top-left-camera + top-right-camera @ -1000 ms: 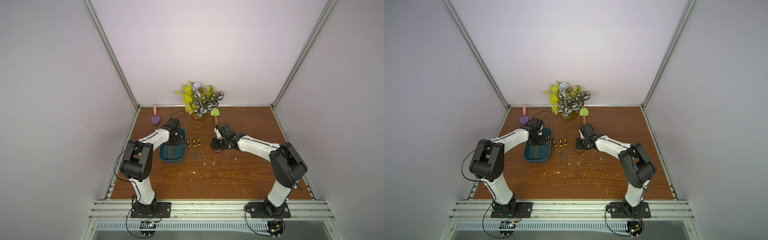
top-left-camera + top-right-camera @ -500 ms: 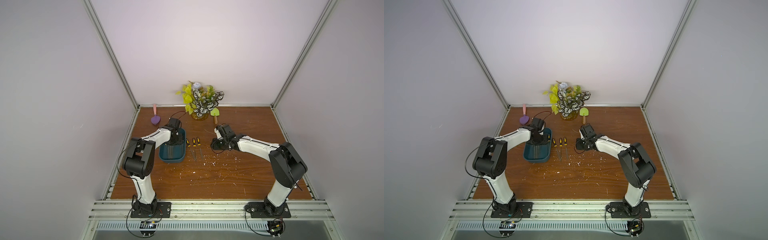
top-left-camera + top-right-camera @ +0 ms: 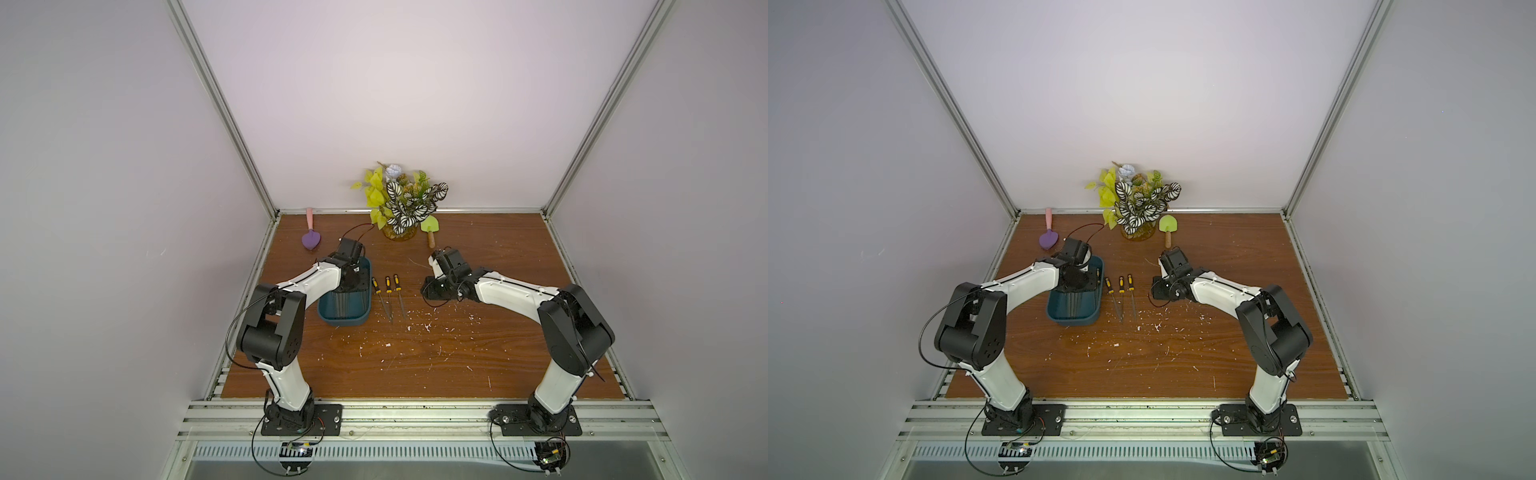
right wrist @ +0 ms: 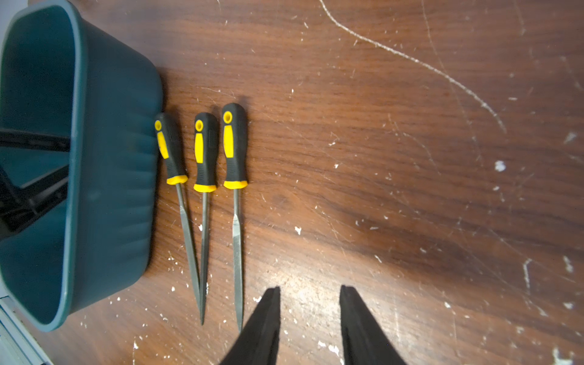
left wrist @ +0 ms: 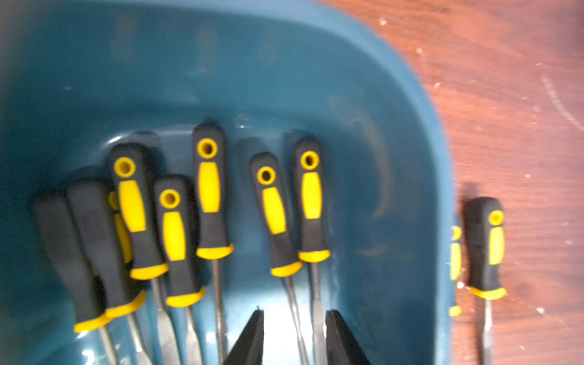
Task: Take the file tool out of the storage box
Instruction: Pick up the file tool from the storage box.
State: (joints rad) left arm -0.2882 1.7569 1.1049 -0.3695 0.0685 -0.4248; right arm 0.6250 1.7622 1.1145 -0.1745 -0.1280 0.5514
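Left elbow (image 3: 270, 328) has swung outward, leaving left fingers (image 5: 252, 341) spread astride two steel shafts of black-and-yellow-handled file tools (image 5: 311, 196) inside the dark teal plastic storage box (image 3: 344, 322), likely lining up a pinch; right fingers (image 4: 262, 328) idle, spread, over the brown wooden table (image 4: 410, 189) beside three removed files (image 4: 205, 151).

My two top views looked down from high above the six o'clock edge of the table (image 3: 415, 365), facing the back wall (image 3: 395, 104) at twelve o'clock, far enough to hold the whole table; they shared nearly everything. My left wrist camera sat very close over the storage box (image 5: 410, 126), looking down into it. My right wrist camera hung close over the files (image 4: 205, 151) at the box's three o'clock; both wrist views shared the box's wall and the nearest file.
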